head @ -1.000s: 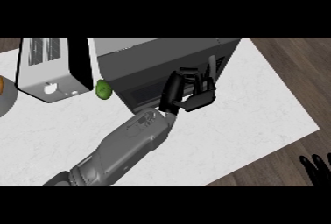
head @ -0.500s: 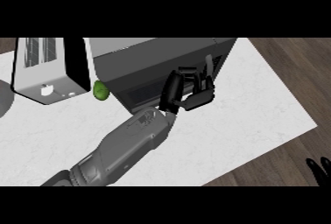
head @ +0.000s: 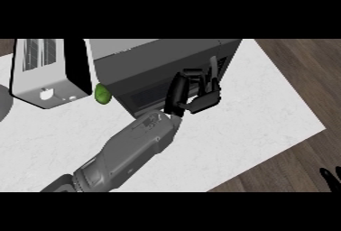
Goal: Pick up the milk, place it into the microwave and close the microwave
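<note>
The dark grey microwave (head: 156, 61) stands at the back of the white counter. Its door (head: 143, 94) lies nearly flush with the body. My left hand (head: 196, 92) rests against the door's right end with its fingers bent and curled, and it holds nothing. The milk shows nowhere in this view; whether it is inside the microwave cannot be seen. Only the fingertips of my right hand (head: 329, 177) show, at the lower right corner over the wooden floor, and they are empty.
A white toaster (head: 47, 74) stands left of the microwave, with a green lime (head: 102, 94) between the two. A grey rounded dish (head: 4, 106) pokes in at the left edge. The counter's edge (head: 266, 160) runs diagonally at the lower right.
My left hand has stayed in about the same place against the microwave's door. My right hand has sunk lower at the corner, so less of it shows.
</note>
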Controlling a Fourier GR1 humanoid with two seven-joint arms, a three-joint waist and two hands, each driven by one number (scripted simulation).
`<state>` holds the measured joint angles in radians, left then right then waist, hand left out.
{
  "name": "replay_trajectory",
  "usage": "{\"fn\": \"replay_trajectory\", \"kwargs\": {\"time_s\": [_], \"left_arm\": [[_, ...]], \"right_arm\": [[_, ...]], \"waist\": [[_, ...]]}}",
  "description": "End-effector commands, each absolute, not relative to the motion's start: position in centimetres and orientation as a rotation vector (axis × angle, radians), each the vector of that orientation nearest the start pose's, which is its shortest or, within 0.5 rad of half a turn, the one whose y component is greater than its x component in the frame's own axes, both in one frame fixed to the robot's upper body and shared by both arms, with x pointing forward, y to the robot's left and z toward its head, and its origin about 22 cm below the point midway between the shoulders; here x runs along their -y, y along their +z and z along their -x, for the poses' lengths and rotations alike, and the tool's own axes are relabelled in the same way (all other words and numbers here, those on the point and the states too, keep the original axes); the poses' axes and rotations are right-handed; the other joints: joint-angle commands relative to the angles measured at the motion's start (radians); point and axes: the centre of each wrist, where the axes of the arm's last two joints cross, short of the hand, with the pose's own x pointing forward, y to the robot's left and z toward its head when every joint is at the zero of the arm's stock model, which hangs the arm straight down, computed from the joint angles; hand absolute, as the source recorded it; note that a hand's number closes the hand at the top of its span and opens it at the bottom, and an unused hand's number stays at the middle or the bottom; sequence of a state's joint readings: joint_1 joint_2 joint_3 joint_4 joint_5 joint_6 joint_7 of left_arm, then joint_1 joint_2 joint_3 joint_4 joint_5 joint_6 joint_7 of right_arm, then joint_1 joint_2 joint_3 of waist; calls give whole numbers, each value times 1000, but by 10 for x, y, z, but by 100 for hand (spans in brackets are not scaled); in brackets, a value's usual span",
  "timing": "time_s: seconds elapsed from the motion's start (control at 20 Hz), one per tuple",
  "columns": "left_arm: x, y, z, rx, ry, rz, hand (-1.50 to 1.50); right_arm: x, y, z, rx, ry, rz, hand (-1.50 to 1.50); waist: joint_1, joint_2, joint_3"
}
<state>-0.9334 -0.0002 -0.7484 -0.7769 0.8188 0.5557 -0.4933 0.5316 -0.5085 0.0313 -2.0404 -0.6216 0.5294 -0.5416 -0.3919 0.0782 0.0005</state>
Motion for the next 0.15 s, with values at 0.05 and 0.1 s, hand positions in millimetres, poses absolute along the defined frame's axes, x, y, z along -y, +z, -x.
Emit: {"fn": "replay_trajectory", "kwargs": {"time_s": [0.05,0.1], "left_arm": [[-11,57,-370,1814,-152,244,150],[-11,59,-371,1813,-148,244,150]], "right_arm": [[322,66,-116,2000,173,-712,-150],[322,66,-116,2011,163,-705,-150]], "waist": [[-11,13,-1],[-10,10,1]]}}
